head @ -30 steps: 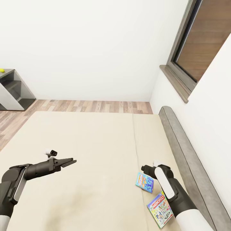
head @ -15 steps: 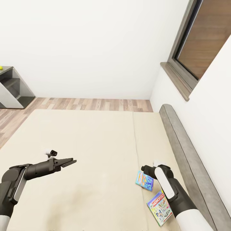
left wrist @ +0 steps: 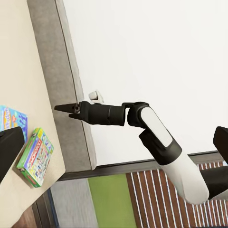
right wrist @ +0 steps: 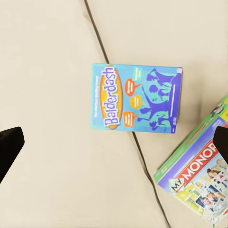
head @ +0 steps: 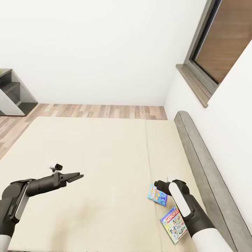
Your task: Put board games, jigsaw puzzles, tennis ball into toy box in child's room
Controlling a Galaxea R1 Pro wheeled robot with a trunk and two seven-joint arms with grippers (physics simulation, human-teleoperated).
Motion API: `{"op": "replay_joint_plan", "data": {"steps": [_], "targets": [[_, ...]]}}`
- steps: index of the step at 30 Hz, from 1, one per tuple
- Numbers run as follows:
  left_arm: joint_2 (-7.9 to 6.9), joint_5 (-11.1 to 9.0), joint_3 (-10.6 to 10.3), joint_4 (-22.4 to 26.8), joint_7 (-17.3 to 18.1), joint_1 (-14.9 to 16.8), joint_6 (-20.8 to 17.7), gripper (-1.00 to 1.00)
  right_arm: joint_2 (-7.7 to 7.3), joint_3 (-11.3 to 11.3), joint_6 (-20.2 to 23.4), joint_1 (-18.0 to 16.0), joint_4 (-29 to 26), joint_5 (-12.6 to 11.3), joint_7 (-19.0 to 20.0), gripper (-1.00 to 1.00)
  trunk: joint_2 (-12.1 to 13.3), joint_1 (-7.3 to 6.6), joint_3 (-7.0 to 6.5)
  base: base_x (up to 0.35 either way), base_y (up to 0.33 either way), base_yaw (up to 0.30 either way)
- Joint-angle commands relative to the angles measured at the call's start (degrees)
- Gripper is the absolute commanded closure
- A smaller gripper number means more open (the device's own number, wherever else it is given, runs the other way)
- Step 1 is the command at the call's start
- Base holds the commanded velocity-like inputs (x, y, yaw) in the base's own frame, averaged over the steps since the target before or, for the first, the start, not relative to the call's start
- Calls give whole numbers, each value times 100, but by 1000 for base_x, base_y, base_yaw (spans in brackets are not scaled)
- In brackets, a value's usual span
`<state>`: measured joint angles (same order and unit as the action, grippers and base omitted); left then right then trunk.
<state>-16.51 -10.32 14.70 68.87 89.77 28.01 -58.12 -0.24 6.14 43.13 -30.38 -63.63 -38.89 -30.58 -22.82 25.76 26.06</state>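
**Right arm poised over the first board game on the bed**

The right gripper (head: 158, 183) hangs above the bed (head: 105, 157) with nothing in it; in the right wrist view its two dark fingertips (right wrist: 9, 145) sit at opposite edges of the picture, so the fingers are spread wide. Directly under it lies the blue Balderdash box (right wrist: 137, 98), flat on the mattress and straddling the seam (right wrist: 118, 95) between the two mattress sections. At about five o'clock from that box in the head view, close by but with a strip of mattress between them, lies the Monopoly box (head: 174, 224), also flat, with the right forearm crossing over its far edge. The grey headboard (head: 203, 164) runs along the bed at three o'clock.

The left gripper (head: 75, 176) is held out level over bare mattress at about nine o'clock from the games, well apart from them, fingers spread wide and carrying nothing.

My reading is that the step in hand is picking up the bed's two games, starting with Balderdash. The next move calls for lowering the right gripper straight down and getting a finger under or across an edge of the thin, flat box, which soft bedding may make awkward. The grey shelf unit (head: 12, 94) stands at ten o'clock across the floor (head: 98, 111).
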Motion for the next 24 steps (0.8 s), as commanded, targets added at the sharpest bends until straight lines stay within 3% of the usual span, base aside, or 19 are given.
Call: {"op": "replay_joint_plan", "data": {"steps": [1, 24], "targets": [[-2, 2, -1, -1, 23, 3, -39, -100, -4, 10, 11, -4, -6, -48, -53, -100, -10, 3, 18, 0, 0, 0], [7, -15, -28, -6, 23, 3, 90, -100, -7, 10, 7, -3, -6, -48, -53, -100, -10, 3, 233, 0, 0, 0]]}}
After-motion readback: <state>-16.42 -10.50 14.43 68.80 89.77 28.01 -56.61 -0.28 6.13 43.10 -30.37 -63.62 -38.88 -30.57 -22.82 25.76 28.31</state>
